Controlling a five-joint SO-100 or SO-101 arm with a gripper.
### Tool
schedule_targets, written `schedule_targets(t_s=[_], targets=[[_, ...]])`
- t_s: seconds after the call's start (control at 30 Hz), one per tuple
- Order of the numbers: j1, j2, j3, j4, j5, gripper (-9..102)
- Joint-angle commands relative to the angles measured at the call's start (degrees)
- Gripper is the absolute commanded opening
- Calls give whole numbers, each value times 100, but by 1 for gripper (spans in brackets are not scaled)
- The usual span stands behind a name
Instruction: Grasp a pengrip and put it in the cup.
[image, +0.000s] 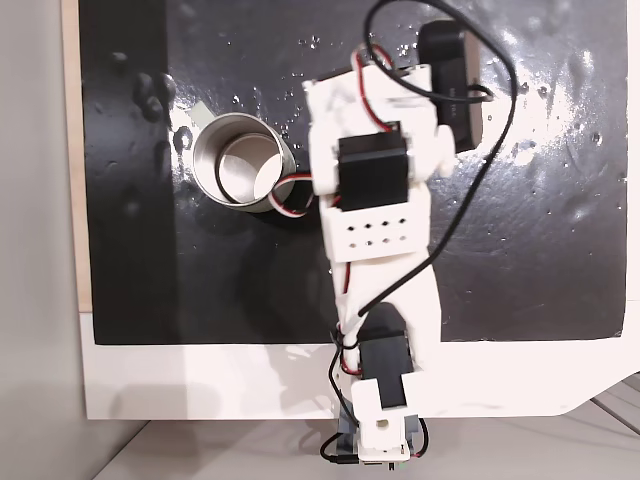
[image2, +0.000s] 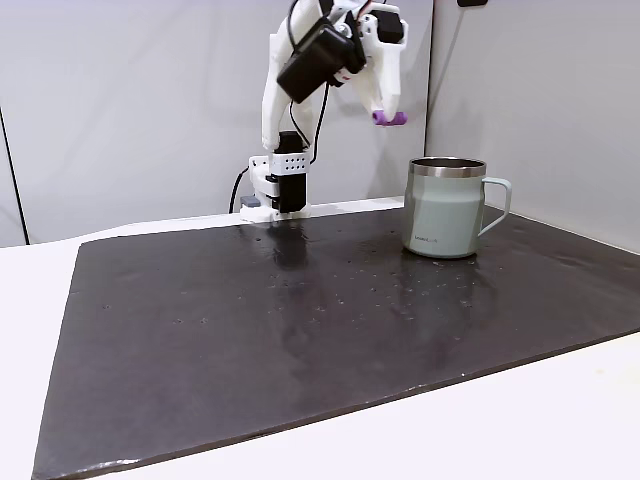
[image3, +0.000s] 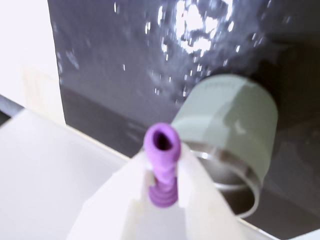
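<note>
Jaws pinch the purple pengrip beside the blurred cup.

Worktop: carries a mat.
Mat: carries the cup, toward the right rear in a fixed view, handle to the right.
Arm base: at the mat's rear edge, left of the cup in a fixed view.
Fingers: raised above the mat, up and left of the cup.
Pengrip: between the fingers, one end protruding; in the wrist view the cup lies just right of it.
</note>
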Motion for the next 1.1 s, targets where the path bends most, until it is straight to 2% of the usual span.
schedule_targets(t_s=[0.0, 0.3, 0.47, 0.53, 0.6, 0.67, 1.07], targets=[[-677, 413, -97, 53, 316, 0], [-1872, 475, 352, 62, 483, 0], [-1969, 527, 466, 62, 475, 0], [-1916, 536, 483, 62, 483, 6], [-1916, 580, 562, 62, 457, 22], [-1960, 606, 615, 62, 431, 30], [-2136, 703, 686, 70, 431, 31]])
